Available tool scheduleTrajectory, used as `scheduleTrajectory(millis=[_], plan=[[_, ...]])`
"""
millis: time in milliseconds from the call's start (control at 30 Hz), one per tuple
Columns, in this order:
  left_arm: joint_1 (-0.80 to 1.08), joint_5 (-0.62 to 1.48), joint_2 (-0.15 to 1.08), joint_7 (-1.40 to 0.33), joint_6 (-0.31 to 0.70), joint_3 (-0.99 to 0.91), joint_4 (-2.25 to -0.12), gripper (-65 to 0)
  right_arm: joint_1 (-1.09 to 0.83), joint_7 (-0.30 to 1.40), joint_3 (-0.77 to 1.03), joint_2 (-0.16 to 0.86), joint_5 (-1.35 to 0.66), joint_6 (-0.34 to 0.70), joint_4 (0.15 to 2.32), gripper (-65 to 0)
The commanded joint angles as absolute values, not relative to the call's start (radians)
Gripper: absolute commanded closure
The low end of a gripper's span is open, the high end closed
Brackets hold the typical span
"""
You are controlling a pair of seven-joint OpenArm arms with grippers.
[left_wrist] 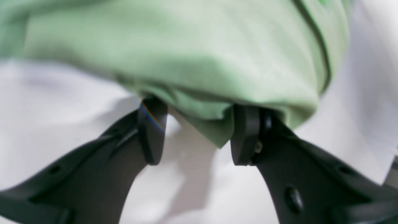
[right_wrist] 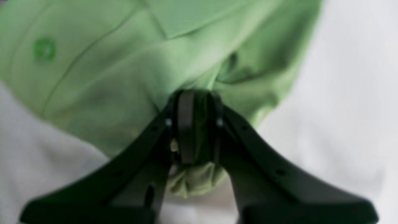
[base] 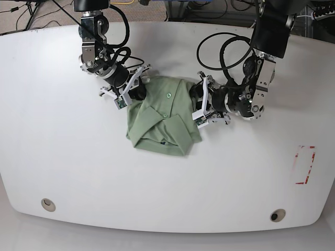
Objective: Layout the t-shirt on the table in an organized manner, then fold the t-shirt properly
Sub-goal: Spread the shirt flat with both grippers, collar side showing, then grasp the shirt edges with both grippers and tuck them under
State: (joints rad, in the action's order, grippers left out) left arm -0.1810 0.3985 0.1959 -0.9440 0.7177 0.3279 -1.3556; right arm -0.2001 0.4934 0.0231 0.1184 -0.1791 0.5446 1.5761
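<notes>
**Shirt bunched mid-table, one gripper clamped**

We see the t-shirt (base: 163,117) folded in a loose heap at centre frame on the table (base: 63,157). Right gripper (right_wrist: 194,124), upper left in the base view, pinches a fold of cloth. Left gripper (left_wrist: 194,133), at the shirt's right edge, has its jaws apart, cloth edge between them.

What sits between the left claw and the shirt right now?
Nothing visible. The left claw is open with a corner of the t-shirt hanging between its jaws. The right claw is shut on a bunch of the cloth.
</notes>
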Motion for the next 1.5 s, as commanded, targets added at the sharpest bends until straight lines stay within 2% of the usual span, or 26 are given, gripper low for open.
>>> scheduleTrajectory(millis=[0, 300, 733, 1000, 1133, 1467], plan=[[-0.185, 0.334, 0.206, -0.998, 0.698, 0.329, -1.348, -30.6, -0.229, 0.522, 0.021, 0.119, -0.163, 0.549, 1.623, -7.3], [-0.206, 0.338, 0.214, -1.055, 0.698, 0.312, -1.414, -30.6, -0.248, 0.596, 0.024, 0.085, -0.157, 0.549, 1.732, -7.3], [-0.206, 0.338, 0.203, -1.225, 0.698, 0.093, -1.81, -30.6, -0.196, 0.742, 0.111, 0.113, -0.16, 0.555, 1.929, -7.3], [-0.205, 0.338, 0.044, -1.262, 0.698, -0.102, -1.945, -30.8, -0.133, 0.756, 0.159, 0.116, -0.156, 0.556, 1.911, -7.8], [-0.206, 0.338, -0.03, -1.303, 0.698, -0.085, -1.94, -31.0, -0.11, 0.756, 0.157, 0.116, -0.156, 0.556, 1.879, -7.8], [-0.13, 0.334, -0.053, -1.253, 0.698, 0.088, -1.847, -30.8, -0.099, 0.756, 0.068, 0.107, -0.163, 0.555, 1.804, -7.5]])
